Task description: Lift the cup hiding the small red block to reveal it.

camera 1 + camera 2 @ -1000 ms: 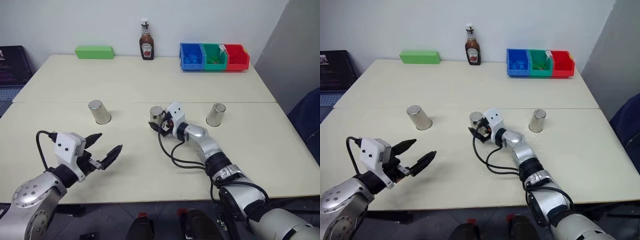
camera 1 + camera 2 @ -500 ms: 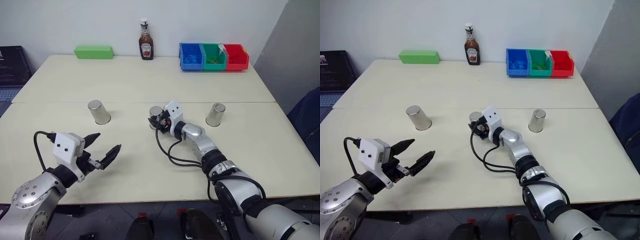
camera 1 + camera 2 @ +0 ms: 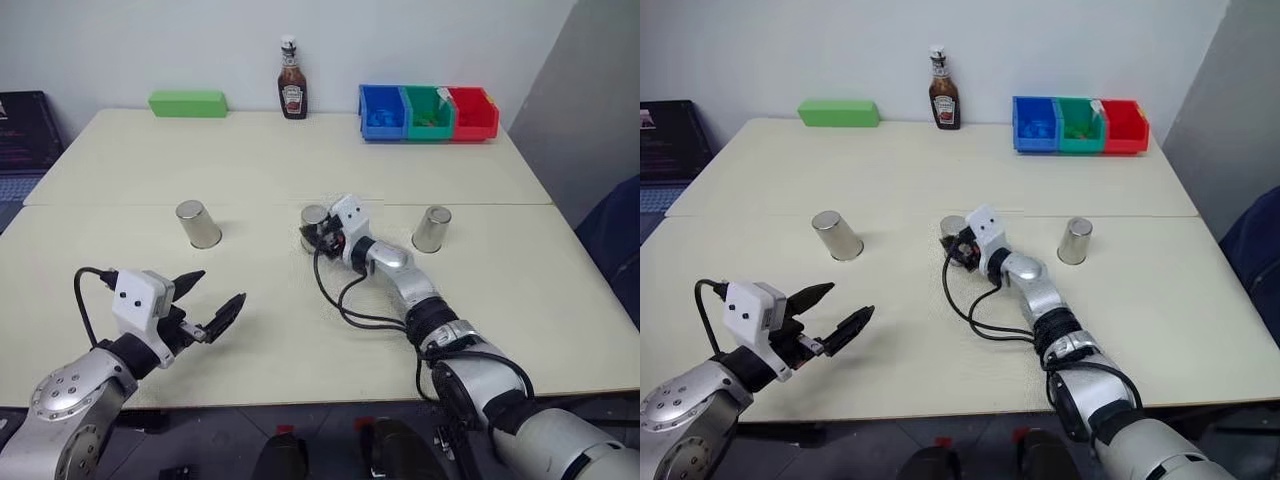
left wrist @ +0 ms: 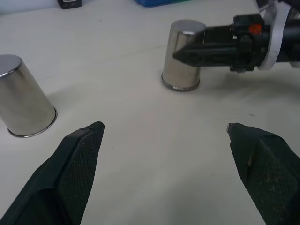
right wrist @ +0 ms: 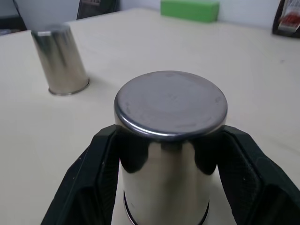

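**Middle cup clamped in the right tool**

We see the cup [image 3: 313, 227] standing upside down near the middle of the desk [image 3: 300, 150], just in front of the seam between the two pale tabletops. The right tool [image 3: 322, 236] reaches in from the robot's side, its two black fingers [image 5: 98, 173] pressed against opposite sides of the steel wall. In the left wrist view the cup's rim looks close to the desk; we cannot tell whether it has left the surface.

Two more steel cups stand upside down on the same line: the left cup [image 3: 198, 223] and the right cup [image 3: 432, 229], each well apart from the middle one.

The left tool [image 3: 206, 304] hangs over the near left part of the desk with its fingers spread wide, nothing between them.

Along the far edge, against a white wall, stand a green box [image 3: 188, 103], a sauce bottle [image 3: 292, 93] and a row of blue, green and red bins [image 3: 428, 113]. A dark screen [image 3: 20, 125] is cut off at the left edge.

Whatever sits under the cups is hidden from us.
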You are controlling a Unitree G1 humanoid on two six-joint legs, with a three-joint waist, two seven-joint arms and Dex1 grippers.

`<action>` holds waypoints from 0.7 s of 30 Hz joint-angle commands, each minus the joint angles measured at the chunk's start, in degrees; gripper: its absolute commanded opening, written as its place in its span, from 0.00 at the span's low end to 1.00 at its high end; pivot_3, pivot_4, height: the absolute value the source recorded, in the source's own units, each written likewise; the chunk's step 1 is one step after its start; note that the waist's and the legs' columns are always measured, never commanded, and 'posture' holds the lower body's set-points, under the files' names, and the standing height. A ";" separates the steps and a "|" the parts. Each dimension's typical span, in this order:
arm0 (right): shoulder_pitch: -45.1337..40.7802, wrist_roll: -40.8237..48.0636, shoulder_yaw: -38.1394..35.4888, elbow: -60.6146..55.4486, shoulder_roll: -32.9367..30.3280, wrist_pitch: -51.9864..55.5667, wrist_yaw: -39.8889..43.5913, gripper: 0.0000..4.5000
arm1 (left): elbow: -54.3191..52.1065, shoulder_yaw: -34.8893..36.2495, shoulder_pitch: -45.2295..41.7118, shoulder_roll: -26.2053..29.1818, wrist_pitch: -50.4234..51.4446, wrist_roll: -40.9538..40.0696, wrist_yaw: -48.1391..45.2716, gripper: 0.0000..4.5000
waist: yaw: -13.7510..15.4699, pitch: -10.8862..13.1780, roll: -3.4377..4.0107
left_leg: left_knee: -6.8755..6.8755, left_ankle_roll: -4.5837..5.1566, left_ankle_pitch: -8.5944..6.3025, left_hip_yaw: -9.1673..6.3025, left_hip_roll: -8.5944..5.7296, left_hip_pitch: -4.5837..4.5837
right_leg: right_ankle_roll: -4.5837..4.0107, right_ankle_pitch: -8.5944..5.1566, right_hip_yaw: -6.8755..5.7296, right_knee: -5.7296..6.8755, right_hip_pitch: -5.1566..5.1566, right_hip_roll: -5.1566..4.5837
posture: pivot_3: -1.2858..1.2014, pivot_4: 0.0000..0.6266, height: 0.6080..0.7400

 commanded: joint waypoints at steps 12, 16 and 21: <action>18.94 2.57 1.33 -45.96 -9.81 31.62 -0.12 0.58 | 0.44 -1.36 -1.06 -0.12 -2.27 0.45 -0.23 1.00 | 0.56 -0.01 -0.02 | -0.05 0.00 0.00 -0.09 -0.01 -0.01 | 0.01 -0.01 -0.09 -0.01 0.01 -0.01 | 0.52 0.24 1.00; 21.53 1.19 2.41 -44.78 -9.86 30.79 -1.76 0.58 | 0.97 -2.32 -1.93 -0.08 -2.33 0.60 -0.61 1.00 | 0.15 0.00 -0.01 | -0.03 0.00 0.00 0.03 0.01 0.02 | 0.03 -0.02 0.01 -0.02 -0.01 0.05 | 0.52 0.24 1.00; 23.29 1.02 1.58 -40.05 -8.14 27.35 -4.40 0.58 | 1.56 -2.84 -2.72 0.15 -2.54 1.07 -0.85 1.00 | 0.10 -0.01 -0.02 | -0.03 0.00 0.00 0.01 0.03 0.06 | 0.08 -0.05 0.02 0.00 0.00 0.13 | 0.52 0.24 1.00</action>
